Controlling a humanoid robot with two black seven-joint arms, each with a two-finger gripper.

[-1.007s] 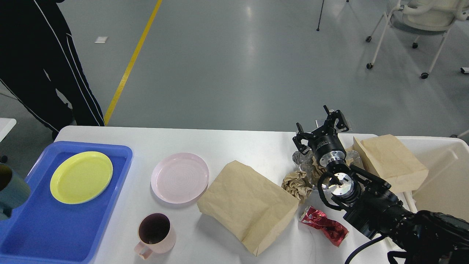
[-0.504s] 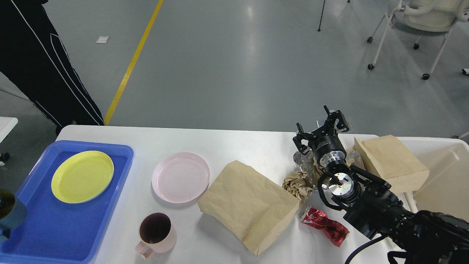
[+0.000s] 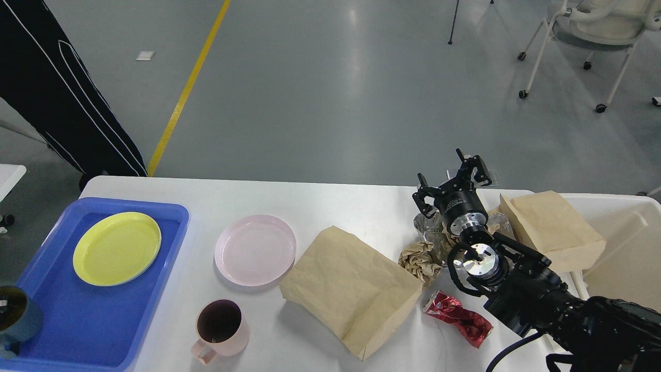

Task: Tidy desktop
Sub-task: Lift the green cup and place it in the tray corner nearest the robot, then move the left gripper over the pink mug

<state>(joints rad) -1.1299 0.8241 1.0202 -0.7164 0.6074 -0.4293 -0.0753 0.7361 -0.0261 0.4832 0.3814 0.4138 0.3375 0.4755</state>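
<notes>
The white desktop (image 3: 330,201) carries a pink plate (image 3: 255,250), a pink mug (image 3: 220,326), a large brown paper bag (image 3: 351,289), a crumpled brown paper ball (image 3: 419,260), a red foil wrapper (image 3: 457,319) and crumpled clear plastic (image 3: 427,225). My right gripper (image 3: 450,181) hovers open over the far right part of the desktop, just above the clear plastic, holding nothing. A dark teal cup (image 3: 16,318) sits low at the left edge over the blue tray (image 3: 98,320). What holds the cup is hidden. My left gripper is out of view.
A yellow plate (image 3: 116,248) lies in the blue tray. A second brown paper bag (image 3: 555,227) leans at the rim of an off-white bin (image 3: 627,243) on the right. A person's dark legs (image 3: 67,98) stand beyond the table's far left corner. A wheeled chair (image 3: 594,31) is far right.
The dark teal cup at the left edge has come down toward the blue tray. The person's legs shifted left. My right arm has not moved.
</notes>
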